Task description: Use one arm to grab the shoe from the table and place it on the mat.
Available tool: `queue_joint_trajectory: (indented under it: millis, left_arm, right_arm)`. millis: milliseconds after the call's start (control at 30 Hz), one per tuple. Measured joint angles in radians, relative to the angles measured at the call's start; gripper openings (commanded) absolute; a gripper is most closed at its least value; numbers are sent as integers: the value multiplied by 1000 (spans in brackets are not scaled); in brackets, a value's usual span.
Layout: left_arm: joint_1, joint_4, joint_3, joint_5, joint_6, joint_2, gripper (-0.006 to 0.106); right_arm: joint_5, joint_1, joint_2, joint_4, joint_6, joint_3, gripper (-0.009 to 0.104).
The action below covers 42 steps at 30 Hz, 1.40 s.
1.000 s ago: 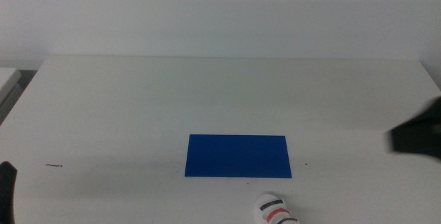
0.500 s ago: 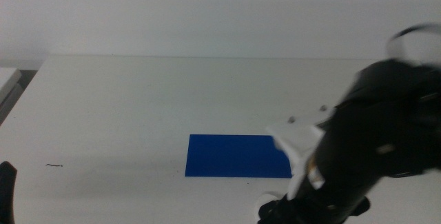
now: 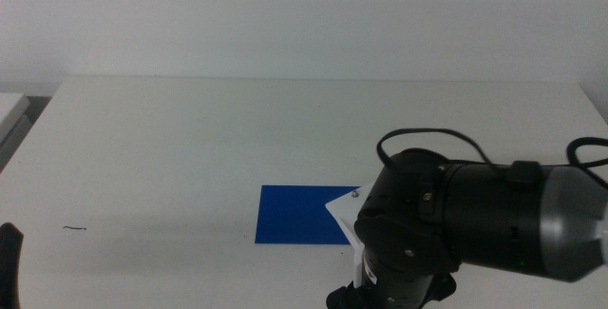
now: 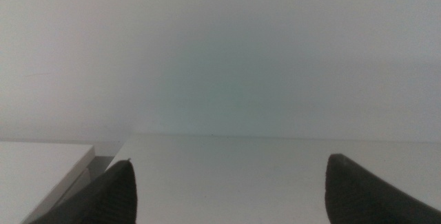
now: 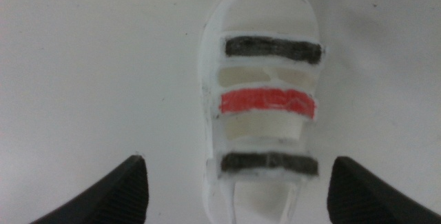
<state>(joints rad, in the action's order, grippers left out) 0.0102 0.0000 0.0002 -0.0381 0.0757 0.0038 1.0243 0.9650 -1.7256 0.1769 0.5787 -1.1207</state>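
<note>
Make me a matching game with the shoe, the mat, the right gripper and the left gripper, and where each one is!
Things:
1. shoe
2. mat
3. right gripper
4. left gripper

Places or states:
A. waits at the table's left edge, jaws open
B. hangs over the shoe, jaws open on either side
C. lies flat and dark blue, partly hidden by the arm
D. lies on the white table, straps up

Pairs: 1-D, 2-C, 3-B, 4-A
</note>
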Motion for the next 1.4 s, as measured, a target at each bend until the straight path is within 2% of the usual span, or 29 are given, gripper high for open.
queue_joint_trajectory:
  millis: [233,300,367,567,733,867,1000,1100,1400]
  left_arm:
    - [0,0,0,0,0,0,94]
    - [0,0,0,0,0,0,94]
    - [0,0,0,0,0,0,94]
    - [0,0,0,0,0,0,94]
    - [0,0,0,0,0,0,94]
    - [0,0,0,0,0,0,94]
    - [0,0,0,0,0,0,94]
    - [0,0,0,0,0,0,94]
    - [0,0,0,0,0,0,94]
  right_arm:
    - [-32,-17,-28,2,14,33,61]
    - [-34,-23,-33,2,15,44,56]
    - [-58,-24,-37,2,18,54,48]
    - [-91,-30,-36,0,37,69,10]
    - [17,-39,-17,-8,14,-17,9]
    - [56,-112,-29,-14,-77,-161,9]
    - [74,-194,-107,0,-169,-325,9]
    - [96,-234,-179,-16,-233,-431,9]
    - [154,-268,-339,-47,-334,-622,9]
